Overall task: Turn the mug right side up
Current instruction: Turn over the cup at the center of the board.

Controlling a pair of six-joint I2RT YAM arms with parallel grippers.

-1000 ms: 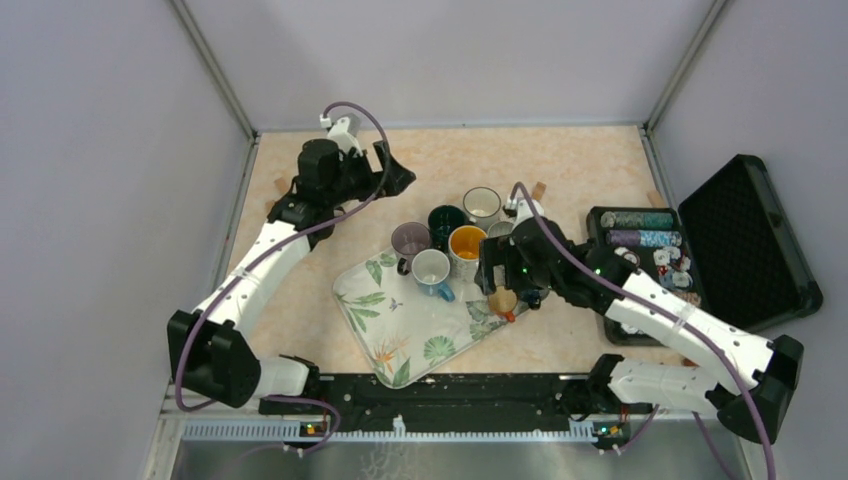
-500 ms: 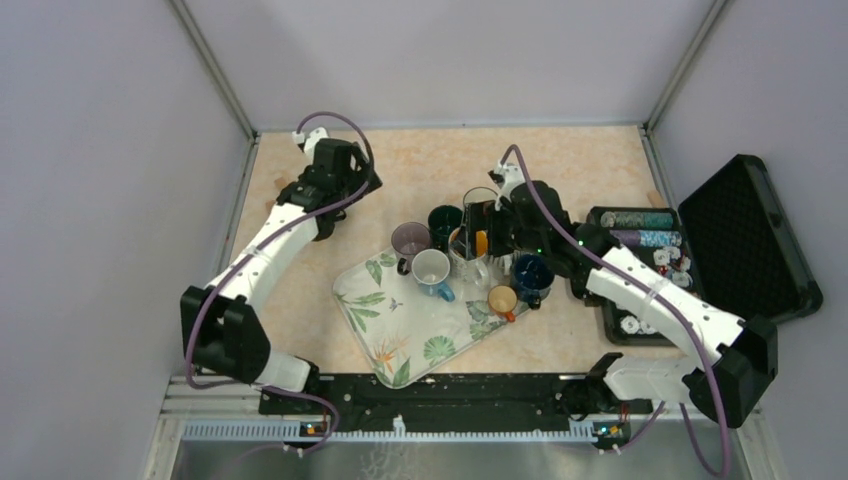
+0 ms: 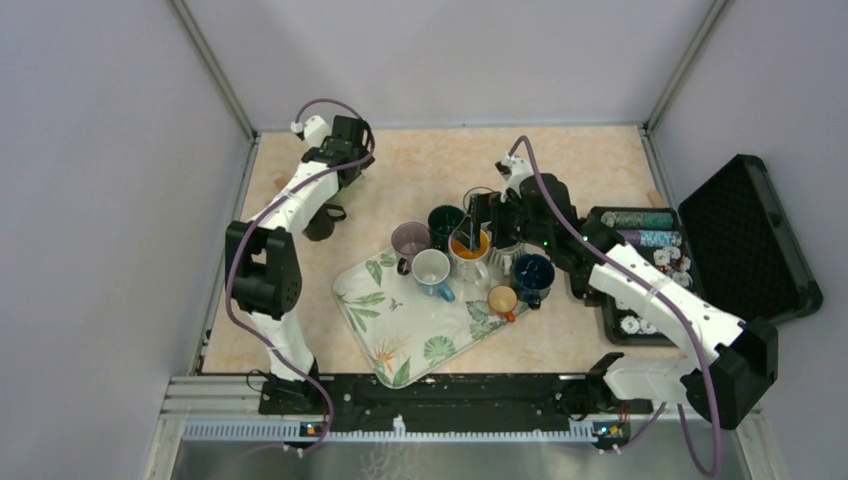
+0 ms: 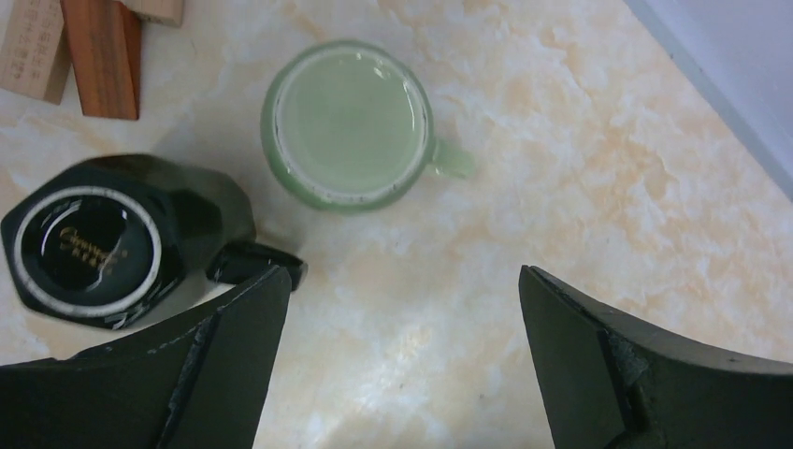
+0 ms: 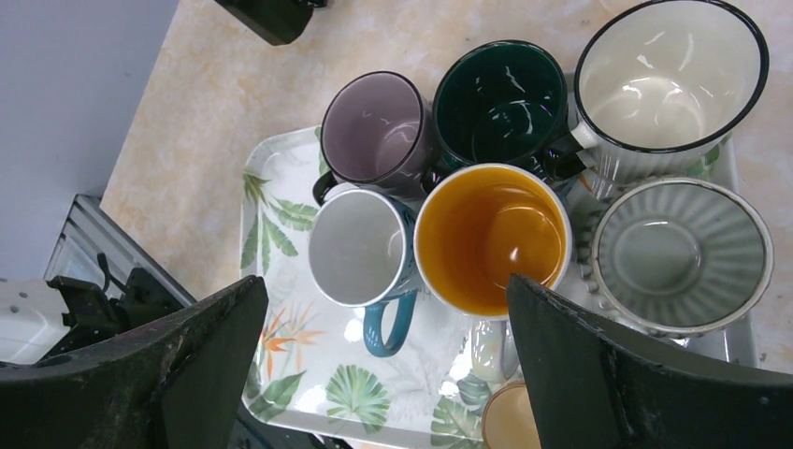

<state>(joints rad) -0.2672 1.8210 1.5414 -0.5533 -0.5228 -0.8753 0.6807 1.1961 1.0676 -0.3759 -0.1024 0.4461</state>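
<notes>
In the left wrist view a pale green mug (image 4: pixel 348 122) stands upside down on the table, base up, handle to the right. A black faceted mug (image 4: pixel 89 245) stands upside down beside it, printed base up. My left gripper (image 4: pixel 400 281) is open and empty above bare table just right of both mugs. In the top view the left gripper (image 3: pixel 345 140) is at the far left, the black mug (image 3: pixel 320 222) shows, and the green mug is partly hidden. My right gripper (image 5: pixel 385 285) is open and empty above the tray (image 5: pixel 281 393).
Upright on the leaf-print tray (image 3: pixel 385 335) are a purple mug (image 5: pixel 374 126), dark green mug (image 5: pixel 505 98), white enamel mug (image 5: pixel 669 84), orange-lined mug (image 5: pixel 493 238), teal-handled mug (image 5: pixel 360 245), grey ribbed cup (image 5: pixel 683 254) and navy mug (image 3: pixel 532 272). Wooden blocks (image 4: pixel 70 42). An open black case (image 3: pixel 740 235) lies right.
My left arm has swung back to the far-left corner. My right gripper has risen from the tray's front right to over the back mugs, uncovering the navy mug.
</notes>
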